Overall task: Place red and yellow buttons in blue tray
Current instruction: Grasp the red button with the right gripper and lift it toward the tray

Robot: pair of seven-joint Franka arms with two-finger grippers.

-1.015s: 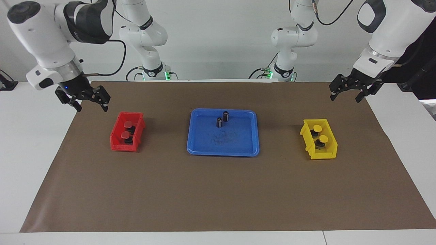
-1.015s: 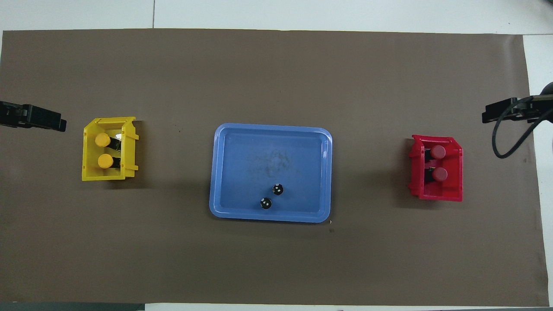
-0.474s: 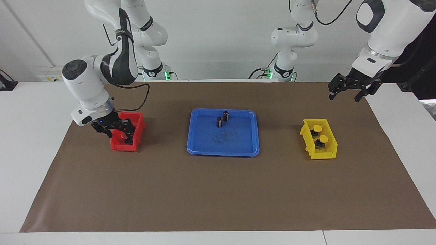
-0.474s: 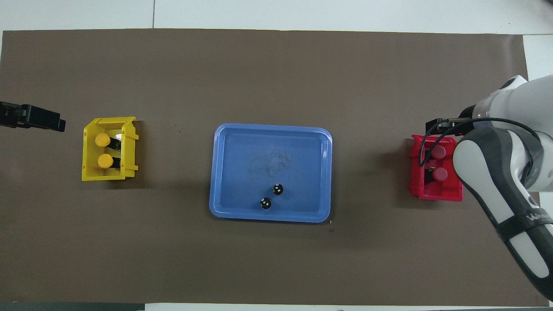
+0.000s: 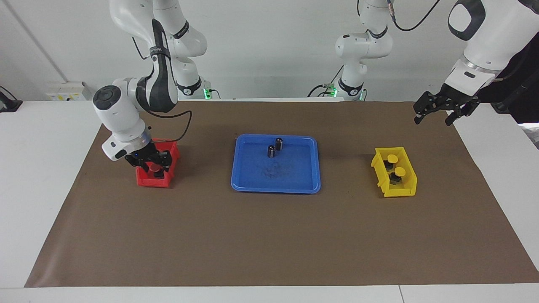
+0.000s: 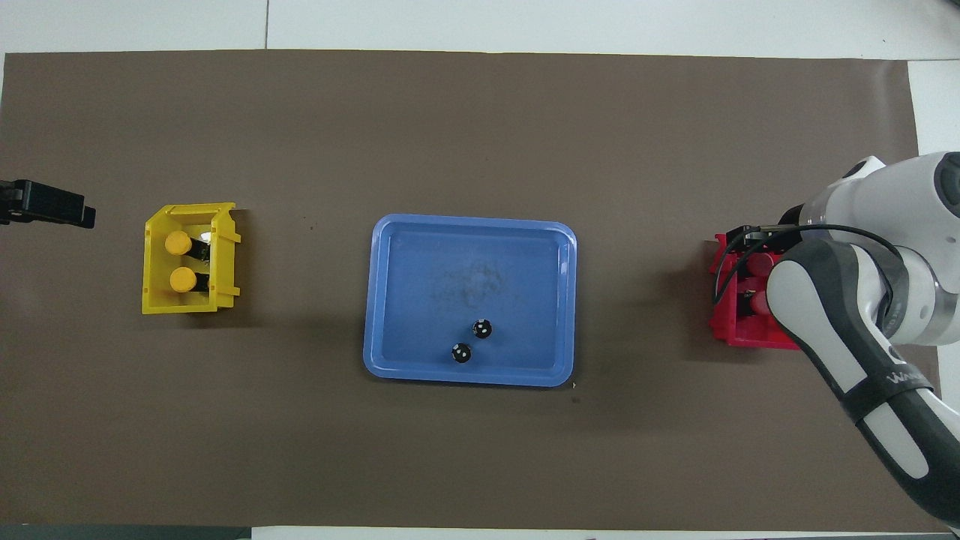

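Observation:
Two red buttons (image 5: 156,167) sit in the small red bin (image 5: 147,182); their caps partly show in the overhead view (image 6: 759,262). My right gripper (image 5: 152,164) is down in the red bin, open, its fingers on either side of one red button. Two yellow buttons (image 5: 392,158) (image 6: 178,242) sit in the small yellow bin (image 5: 398,191). The blue tray (image 5: 276,190) (image 6: 465,255) lies mid-table between the bins. My left gripper (image 5: 433,117) (image 6: 45,212) is open and empty, raised over the mat's edge beside the yellow bin.
Two small dark cylinders (image 5: 279,143) (image 6: 482,328) stand in the tray near its robot-side rim. A brown mat (image 5: 269,240) covers the table. My right arm (image 6: 832,315) covers much of the red bin (image 6: 731,330) in the overhead view.
My right gripper came down from above the mat into the red bin and settled around a red button. My left gripper drifted slightly outward toward the mat's edge.

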